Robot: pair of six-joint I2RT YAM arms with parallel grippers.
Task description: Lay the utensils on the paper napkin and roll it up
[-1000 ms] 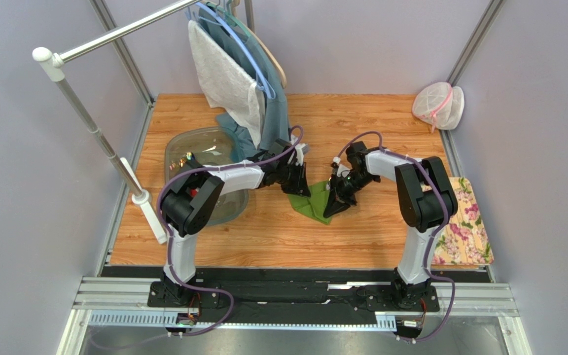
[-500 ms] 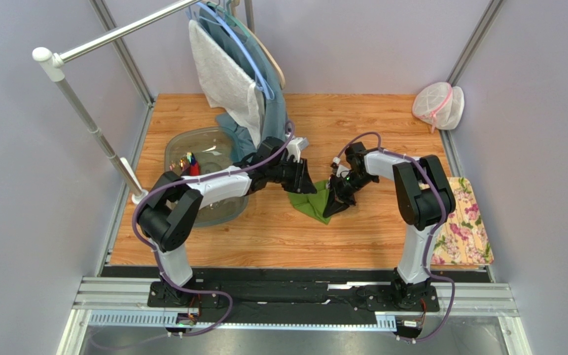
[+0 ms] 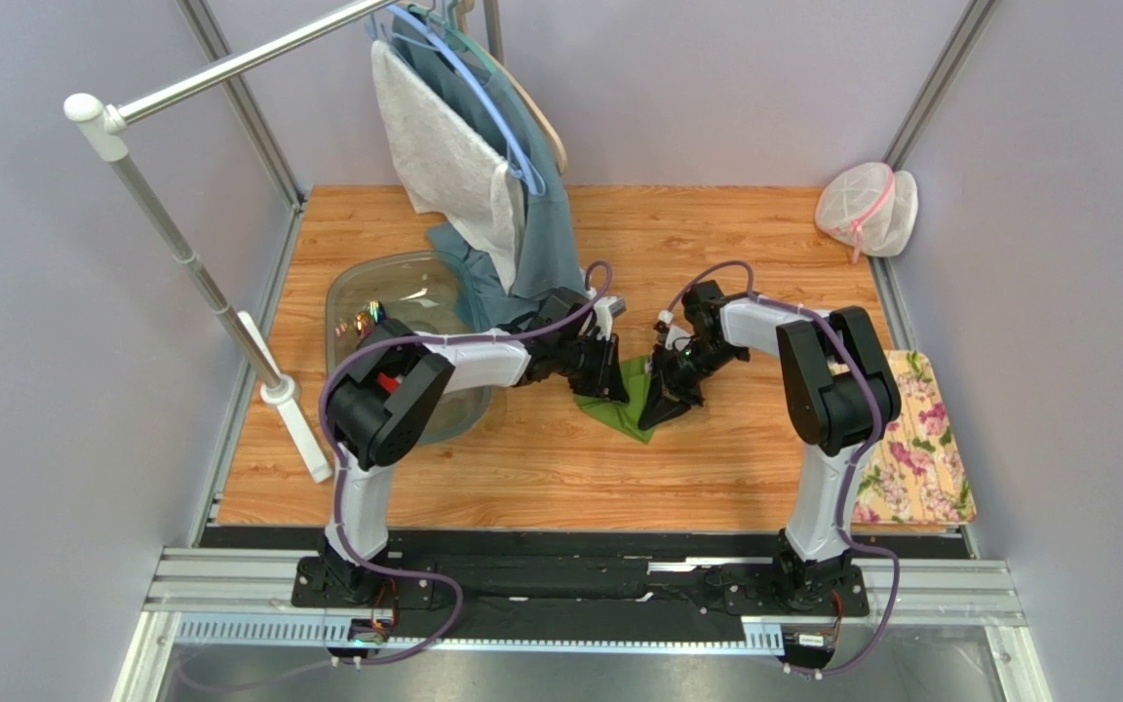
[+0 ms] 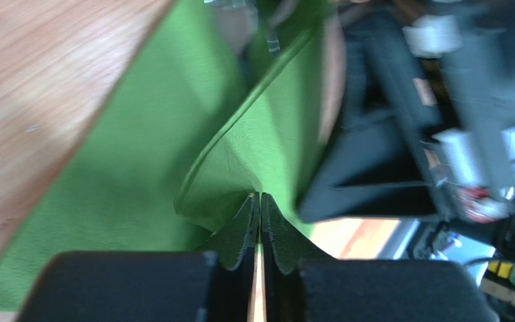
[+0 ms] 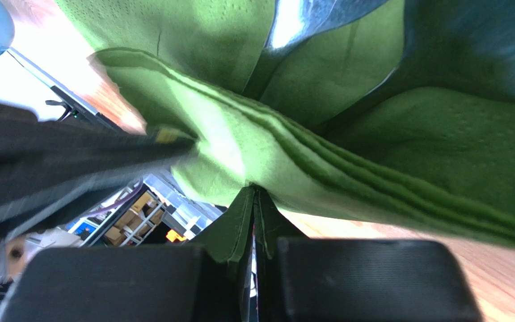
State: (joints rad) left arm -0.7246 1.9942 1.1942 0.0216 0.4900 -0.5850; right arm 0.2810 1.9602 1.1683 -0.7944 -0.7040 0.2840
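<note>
Left wrist view has the left pincer (image 4: 260, 201) closed together on a raised fold of the paper napkin (image 4: 139, 168), which lies in the middle of the bench (image 3: 758, 454) between both arms. The right pincer (image 5: 253, 194) is likewise clamped on its bunched layers. If the two pull apart, such thin paper could tear or crumple. Count: one napkin, two pincers, one clear tub (image 3: 355, 278); metal utensils show on the napkin.
</note>
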